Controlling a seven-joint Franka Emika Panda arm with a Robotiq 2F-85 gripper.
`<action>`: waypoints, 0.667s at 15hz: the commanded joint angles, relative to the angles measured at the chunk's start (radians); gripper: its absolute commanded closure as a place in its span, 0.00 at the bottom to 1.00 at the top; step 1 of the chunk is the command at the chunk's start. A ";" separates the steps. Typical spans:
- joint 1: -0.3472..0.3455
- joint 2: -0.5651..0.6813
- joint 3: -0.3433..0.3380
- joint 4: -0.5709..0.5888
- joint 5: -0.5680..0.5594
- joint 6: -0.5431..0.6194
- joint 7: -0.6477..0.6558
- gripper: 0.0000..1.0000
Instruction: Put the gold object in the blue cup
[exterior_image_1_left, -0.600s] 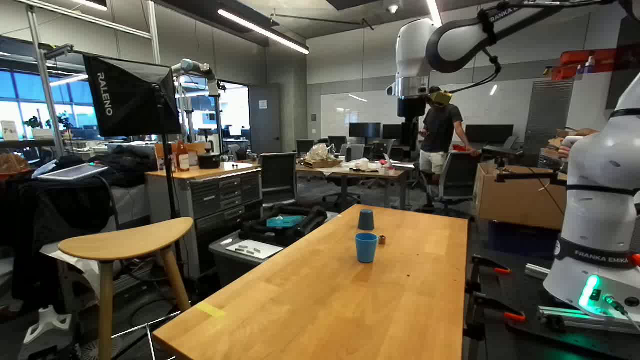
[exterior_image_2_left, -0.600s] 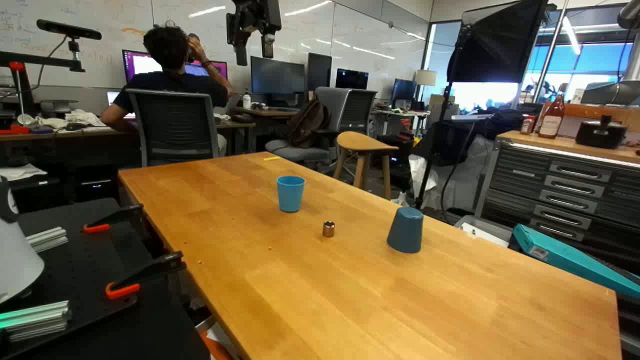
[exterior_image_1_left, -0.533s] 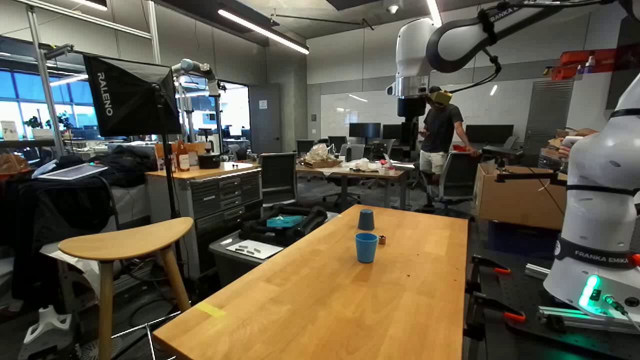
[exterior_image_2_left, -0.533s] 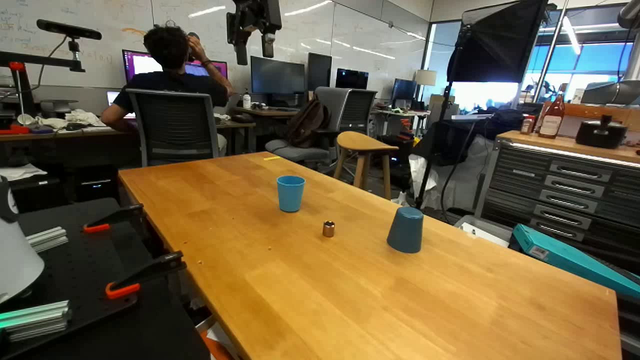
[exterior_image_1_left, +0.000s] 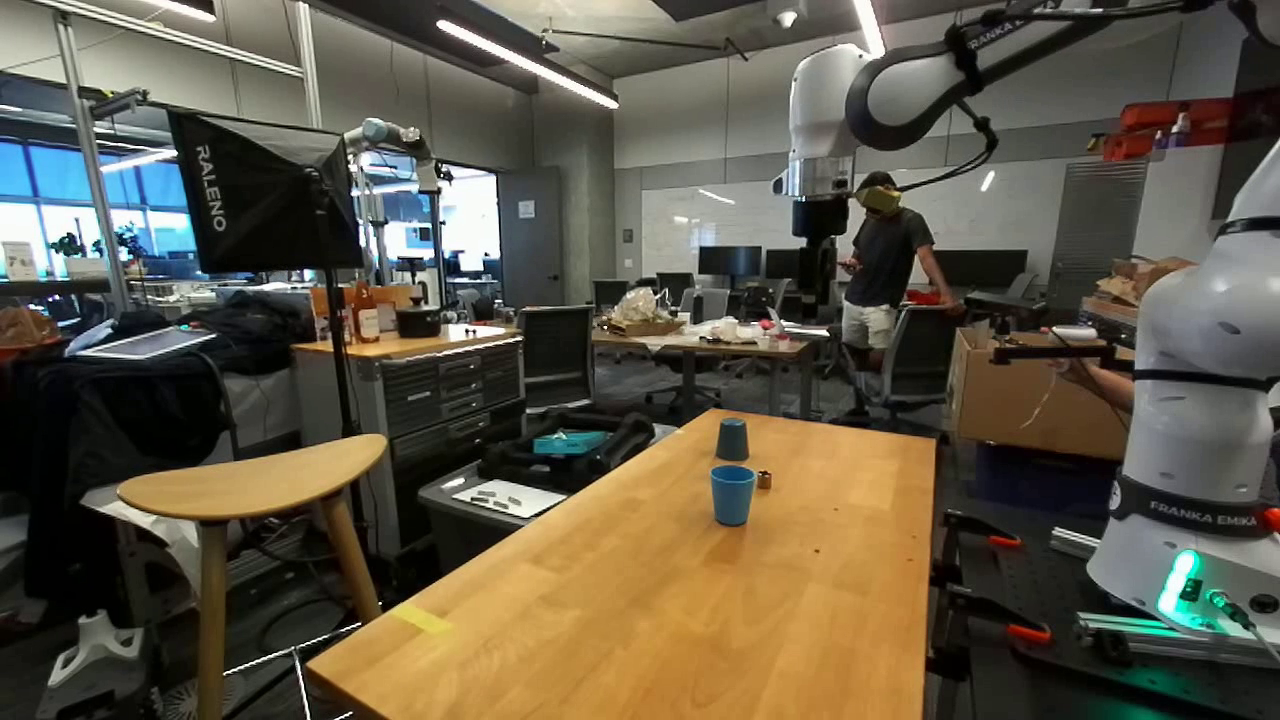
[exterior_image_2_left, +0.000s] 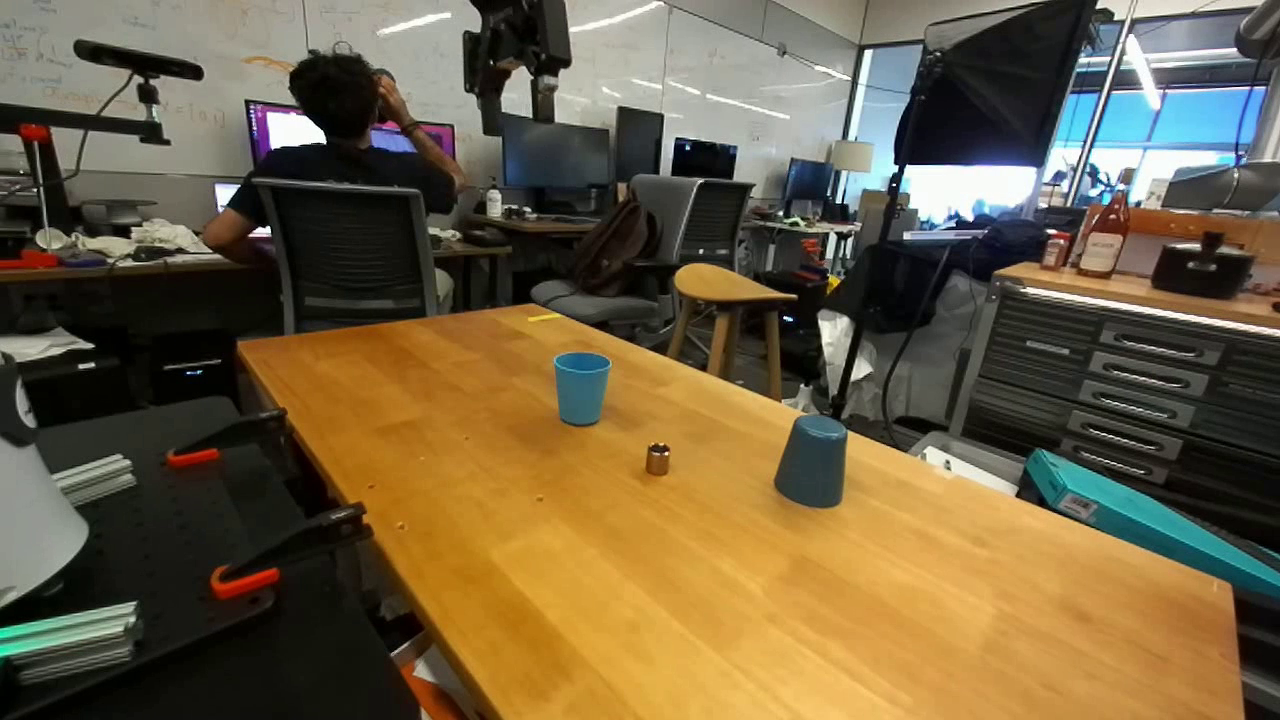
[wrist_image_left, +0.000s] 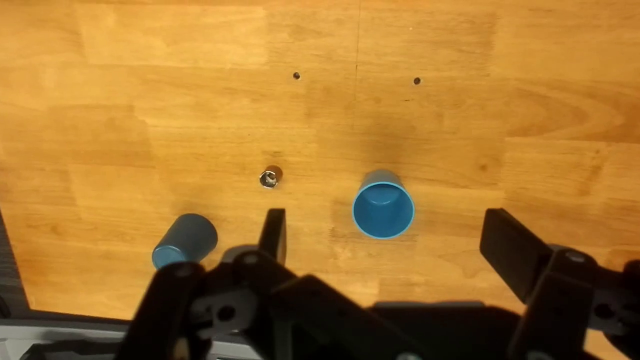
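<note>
The gold object (exterior_image_2_left: 657, 459) is a small coppery-gold ring-like cylinder standing on the wooden table; it also shows in an exterior view (exterior_image_1_left: 764, 480) and in the wrist view (wrist_image_left: 271, 177). The bright blue cup (exterior_image_2_left: 581, 388) stands upright beside it, its mouth facing up; the wrist view (wrist_image_left: 383, 210) shows its inside empty, and it also shows in an exterior view (exterior_image_1_left: 733, 496). My gripper (exterior_image_2_left: 517, 112) hangs high above the table, open, with nothing between its fingers. In the wrist view the fingertips (wrist_image_left: 385, 215) frame the blue cup, and the gold object lies just above the left one.
A darker blue-grey cup (exterior_image_2_left: 811, 461) stands upside down on the wooden table (exterior_image_2_left: 900, 620), on the other side of the gold object from the blue cup; the wrist view (wrist_image_left: 186, 241) shows it partly behind the gripper. Black clamps (exterior_image_2_left: 290, 545) sit on the table's robot-side edge.
My arm and gripper have shifted slightly, a little left in an exterior view and a little right and down in an exterior view. The cups and the gold object have not moved.
</note>
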 joint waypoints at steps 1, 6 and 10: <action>-0.037 0.191 -0.104 0.094 0.065 0.074 -0.044 0.00; -0.099 0.471 -0.211 0.243 0.222 0.147 -0.073 0.00; -0.096 0.498 -0.197 0.206 0.163 0.209 0.016 0.00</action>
